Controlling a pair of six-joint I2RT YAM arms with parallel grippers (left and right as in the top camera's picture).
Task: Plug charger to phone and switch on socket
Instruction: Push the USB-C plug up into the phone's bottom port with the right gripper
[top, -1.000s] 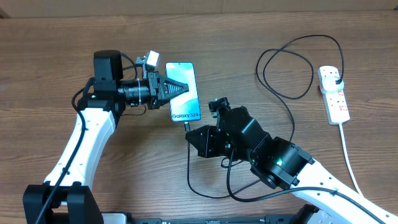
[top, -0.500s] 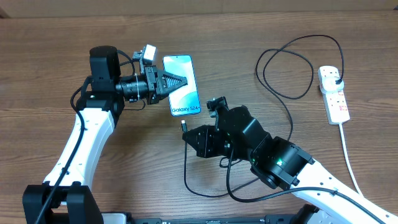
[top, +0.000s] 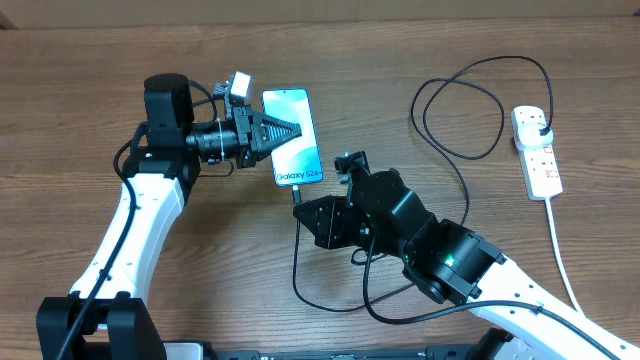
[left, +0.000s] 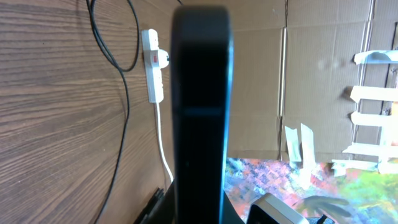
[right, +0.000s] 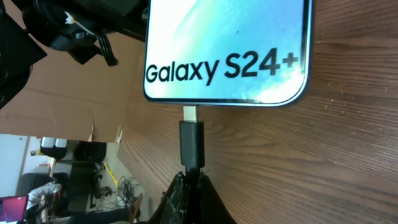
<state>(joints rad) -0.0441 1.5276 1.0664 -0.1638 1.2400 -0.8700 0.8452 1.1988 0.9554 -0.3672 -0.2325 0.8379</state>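
The right gripper (right: 190, 183), closed on the charger (right: 191, 140) connector, lies at 6 o'clock from the phone (right: 227, 37), left of its 12-to-6 long axis, tip touching the bottom edge; the left gripper (top: 278, 133) clamps it from 9 o'clock.

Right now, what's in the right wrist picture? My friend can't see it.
The charger meets the bottom edge of the Galaxy S24+ phone with its silver tip. The right gripper pinches it from below, over a wooden table.
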